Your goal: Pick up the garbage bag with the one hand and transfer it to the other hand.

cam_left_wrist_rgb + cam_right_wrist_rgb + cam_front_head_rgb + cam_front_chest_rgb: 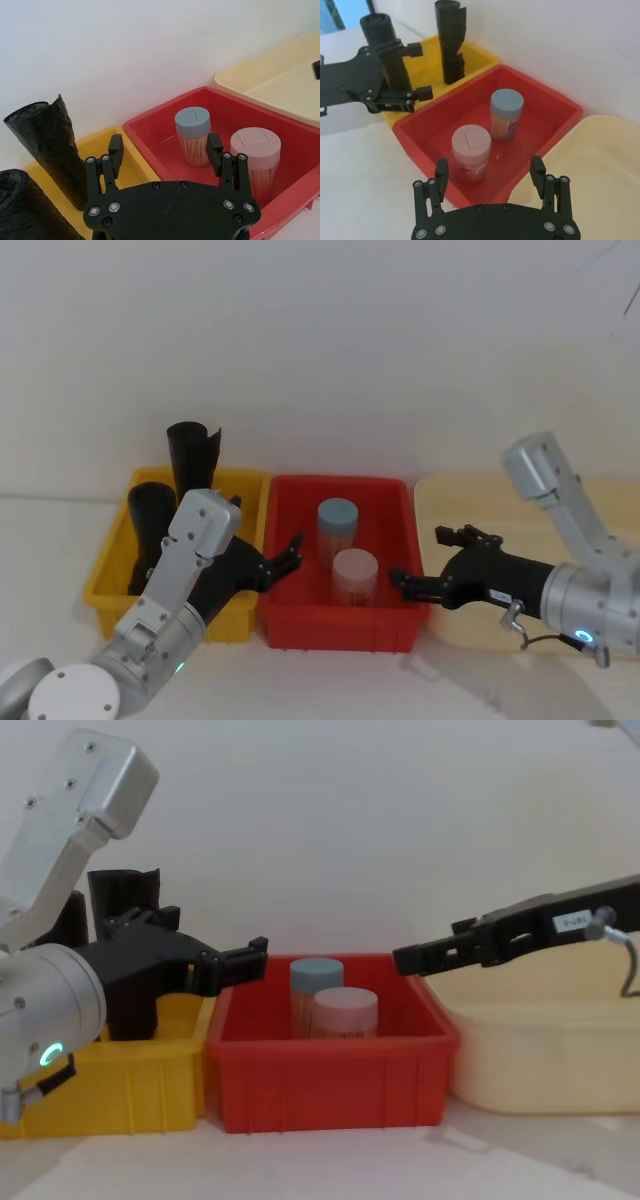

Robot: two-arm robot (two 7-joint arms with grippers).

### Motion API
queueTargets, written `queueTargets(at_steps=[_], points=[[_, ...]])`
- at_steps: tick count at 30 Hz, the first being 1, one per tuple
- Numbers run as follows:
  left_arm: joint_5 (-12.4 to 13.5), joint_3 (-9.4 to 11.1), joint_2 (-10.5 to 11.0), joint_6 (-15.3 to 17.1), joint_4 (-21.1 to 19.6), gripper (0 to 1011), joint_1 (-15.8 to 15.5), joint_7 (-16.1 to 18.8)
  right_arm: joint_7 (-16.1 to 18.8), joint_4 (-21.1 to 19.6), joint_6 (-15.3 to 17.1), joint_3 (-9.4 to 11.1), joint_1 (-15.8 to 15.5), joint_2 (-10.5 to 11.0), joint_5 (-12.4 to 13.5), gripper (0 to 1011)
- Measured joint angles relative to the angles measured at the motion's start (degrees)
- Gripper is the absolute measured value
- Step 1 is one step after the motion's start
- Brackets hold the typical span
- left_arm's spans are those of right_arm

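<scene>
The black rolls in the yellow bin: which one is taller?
The rear roll, nearer the wall, is taller; its top edge is ragged and flapped. The front roll is shorter, with a rounded wrinkled top.

A blue-lidded jar (337, 523) and a pink-lidded jar (354, 574) are standing in the red bin (340, 632), which is sitting between a yellow bin (105, 582) and a cream bin (447, 498).
</scene>
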Motion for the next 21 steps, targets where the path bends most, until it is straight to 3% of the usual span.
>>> queueTargets(at_steps=[11,21], points=[[0.0,0.0,0.0,0.0,0.0,1000,0.0,0.0,3.6,5.92,-0.04,-4.64,5.92,-1.38,-1.6,1001],[0.0,0.0,0.0,0.0,0.0,1000,0.0,0.0,5.69,10.29,-0.94,-7.79,9.33,-2.88,-2.56,1001]])
